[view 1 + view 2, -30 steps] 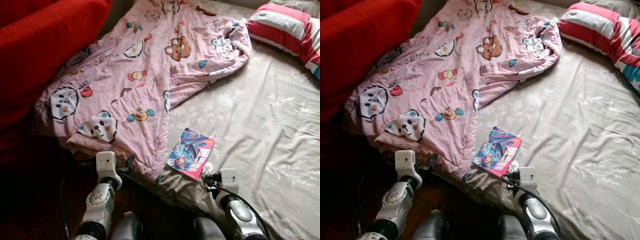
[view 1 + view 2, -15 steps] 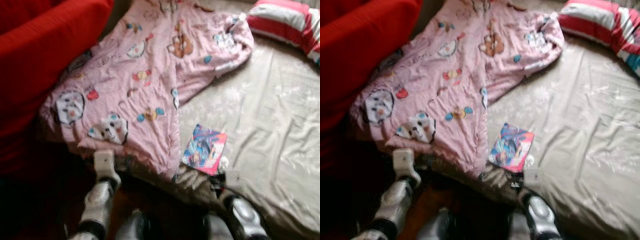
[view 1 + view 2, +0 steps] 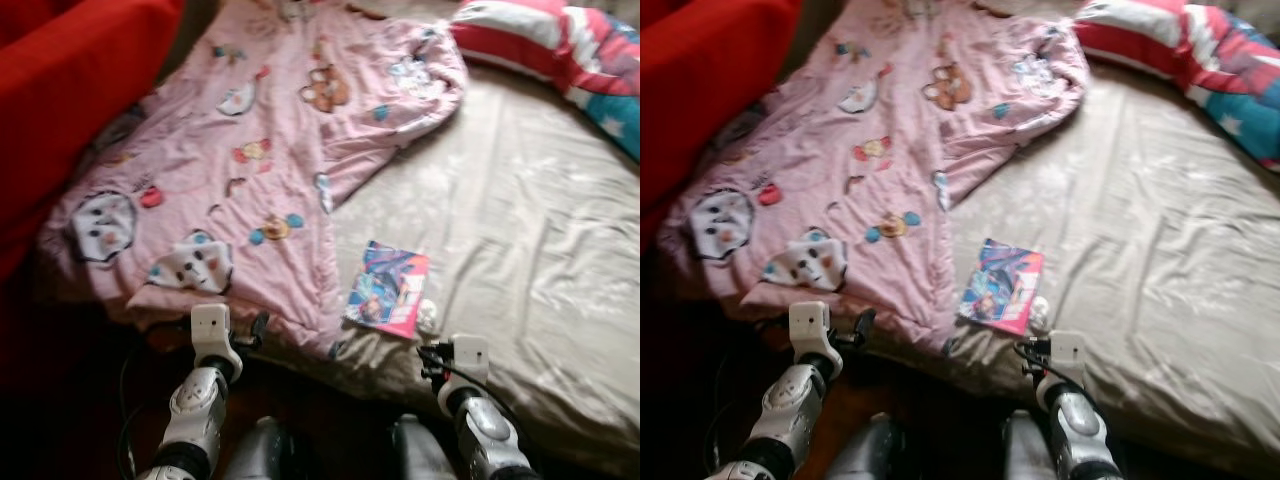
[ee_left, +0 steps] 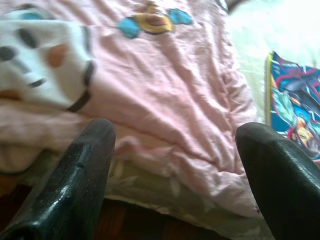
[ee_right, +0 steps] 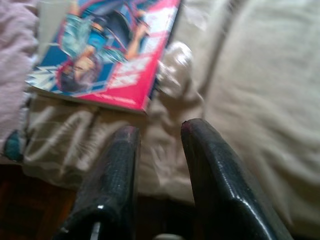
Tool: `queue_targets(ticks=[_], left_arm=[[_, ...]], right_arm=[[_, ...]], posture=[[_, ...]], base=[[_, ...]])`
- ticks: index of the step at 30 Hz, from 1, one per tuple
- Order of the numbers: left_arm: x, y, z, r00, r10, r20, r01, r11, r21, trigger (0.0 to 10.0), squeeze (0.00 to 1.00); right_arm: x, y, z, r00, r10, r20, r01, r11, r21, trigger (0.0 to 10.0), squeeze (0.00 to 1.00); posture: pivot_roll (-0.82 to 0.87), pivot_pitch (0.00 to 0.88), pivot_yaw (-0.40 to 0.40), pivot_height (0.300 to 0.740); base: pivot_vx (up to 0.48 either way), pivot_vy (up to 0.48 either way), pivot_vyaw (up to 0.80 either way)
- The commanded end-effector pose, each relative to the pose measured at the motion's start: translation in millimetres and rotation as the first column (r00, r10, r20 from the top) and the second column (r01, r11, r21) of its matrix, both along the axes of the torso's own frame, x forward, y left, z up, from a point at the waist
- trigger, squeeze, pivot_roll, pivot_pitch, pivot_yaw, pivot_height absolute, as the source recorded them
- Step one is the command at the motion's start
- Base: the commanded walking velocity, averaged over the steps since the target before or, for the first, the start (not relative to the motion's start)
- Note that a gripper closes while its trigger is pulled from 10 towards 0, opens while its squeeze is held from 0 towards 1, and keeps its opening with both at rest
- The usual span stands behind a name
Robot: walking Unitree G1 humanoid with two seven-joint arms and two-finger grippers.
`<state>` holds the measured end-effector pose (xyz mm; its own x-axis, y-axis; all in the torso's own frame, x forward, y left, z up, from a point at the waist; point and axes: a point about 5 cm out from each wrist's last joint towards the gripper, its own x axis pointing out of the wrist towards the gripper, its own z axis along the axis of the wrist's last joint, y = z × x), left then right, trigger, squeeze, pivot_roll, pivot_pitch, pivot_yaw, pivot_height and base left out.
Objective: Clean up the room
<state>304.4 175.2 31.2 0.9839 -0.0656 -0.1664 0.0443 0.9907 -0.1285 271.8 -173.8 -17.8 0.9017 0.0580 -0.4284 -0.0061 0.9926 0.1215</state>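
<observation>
A pink cartoon-print blanket [image 3: 270, 170] lies rumpled across the left half of a bed with a beige sheet [image 3: 530, 230]. A colourful book with a pink edge [image 3: 387, 288] rests on the sheet beside the blanket's hem, and a small crumpled white thing [image 3: 427, 315] touches its right corner. My left gripper [image 4: 175, 135] is open at the bed's near edge, facing the blanket's hem with nothing between its fingers. My right gripper [image 5: 160, 131] is shut and empty, hovering low just short of the book [image 5: 110, 45] and the white scrap [image 5: 175, 65].
A red sofa or cover [image 3: 60, 100] rises at the left, against the blanket. A striped red, white and blue pillow [image 3: 530, 40] lies at the bed's far right. Dark floor [image 3: 60, 400] runs below the bed's near edge, where my arms are.
The whole picture has shifted and blurred, so the camera moved; more of the pillow now shows. Both arms have moved and turned a little at the bed's edge, and nothing on the bed has moved.
</observation>
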Motion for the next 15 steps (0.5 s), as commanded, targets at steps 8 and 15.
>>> queue_targets(ticks=[8, 15], left_arm=[[-3.9, 1.4, -5.4, 1.0, 0.004, -0.021, -0.004, 1.0, -0.012, 10.0, 0.0], [-2.8, 0.7, -4.4, 1.0, 0.003, -0.017, -0.003, 1.0, -0.012, 10.0, 0.0]], right_arm=[[-9.3, -1.5, -7.9, 0.999, -0.021, -0.032, 0.022, 1.0, 0.01, 10.0, 0.0], [-8.5, 1.5, -6.7, 1.0, 0.01, -0.016, -0.01, 1.0, 0.004, 10.0, 0.0]], posture=[[-0.11, 0.251, 0.054, 0.671], [-0.11, 0.251, 0.057, 0.671]], base=[[0.0, 0.0, -0.05], [0.069, 0.0, 0.0]])
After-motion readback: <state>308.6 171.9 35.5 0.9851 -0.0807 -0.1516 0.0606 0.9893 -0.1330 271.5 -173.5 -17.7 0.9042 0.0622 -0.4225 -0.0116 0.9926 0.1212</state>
